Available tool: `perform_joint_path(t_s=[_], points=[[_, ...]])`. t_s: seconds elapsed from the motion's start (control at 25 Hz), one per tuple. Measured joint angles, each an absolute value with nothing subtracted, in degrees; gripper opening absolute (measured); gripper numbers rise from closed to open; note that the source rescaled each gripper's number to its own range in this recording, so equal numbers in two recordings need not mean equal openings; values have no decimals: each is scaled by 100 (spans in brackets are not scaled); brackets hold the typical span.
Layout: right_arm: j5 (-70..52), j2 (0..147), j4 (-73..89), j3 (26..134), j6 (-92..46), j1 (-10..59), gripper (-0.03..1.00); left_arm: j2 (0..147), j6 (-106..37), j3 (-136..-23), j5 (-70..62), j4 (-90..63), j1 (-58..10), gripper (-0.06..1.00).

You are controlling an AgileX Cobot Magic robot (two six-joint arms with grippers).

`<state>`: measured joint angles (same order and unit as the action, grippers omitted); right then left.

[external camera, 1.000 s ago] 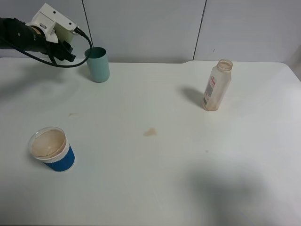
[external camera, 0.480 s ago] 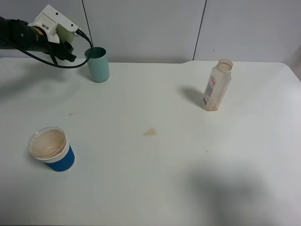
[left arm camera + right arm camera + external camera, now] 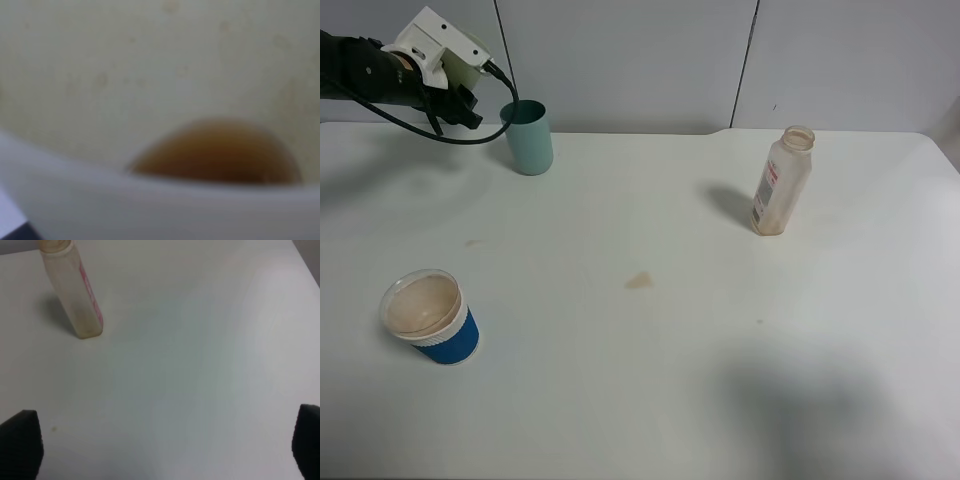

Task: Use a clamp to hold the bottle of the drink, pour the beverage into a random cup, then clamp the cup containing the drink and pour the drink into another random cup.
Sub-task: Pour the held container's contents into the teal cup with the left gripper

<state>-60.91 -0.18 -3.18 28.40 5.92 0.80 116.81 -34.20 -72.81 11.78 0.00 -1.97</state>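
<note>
My left clamp (image 3: 460,85) hangs at the back left, just left of the teal cup (image 3: 528,138), mostly hidden behind its white camera housing. It is shut on the cup containing the drink (image 3: 473,62), of which only a pale sliver shows there. The left wrist view looks straight into that pale yellow-green cup (image 3: 150,75), blurred, with brown beverage (image 3: 220,152) pooled inside. The bottle (image 3: 782,182) stands upright and uncapped at the back right; it also shows in the right wrist view (image 3: 75,295). My right clamp (image 3: 162,450) is open, well short of the bottle, holding nothing.
A squat blue-sleeved white cup (image 3: 428,316) with a brownish inside stands at the front left. A small brown spill (image 3: 639,281) marks the white table (image 3: 670,380) near its middle. A grey wall runs along the table's back edge.
The left arm has shifted slightly beside the teal cup. The bottle, both standing cups and the right clamp have not moved.
</note>
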Motion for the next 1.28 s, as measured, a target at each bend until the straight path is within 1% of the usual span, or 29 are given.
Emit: perform_joint_path(t_s=[0.36, 0.6, 0.96, 1.28], points=[[-6091, -18, -318, 2840, 592, 80, 100, 11681, -3683, -7281, 1168, 51, -210, 2], [-6091, -18, -318, 2840, 592, 80, 100, 11687, -3984, -7281, 1168, 56, -336, 2], [-6091, -18, -318, 2840, 592, 80, 100, 11749, -4071, -7287, 1198, 51, -361, 2], [-6091, -18, -318, 2840, 592, 80, 100, 11749, -4489, -7293, 1234, 51, -400, 2]])
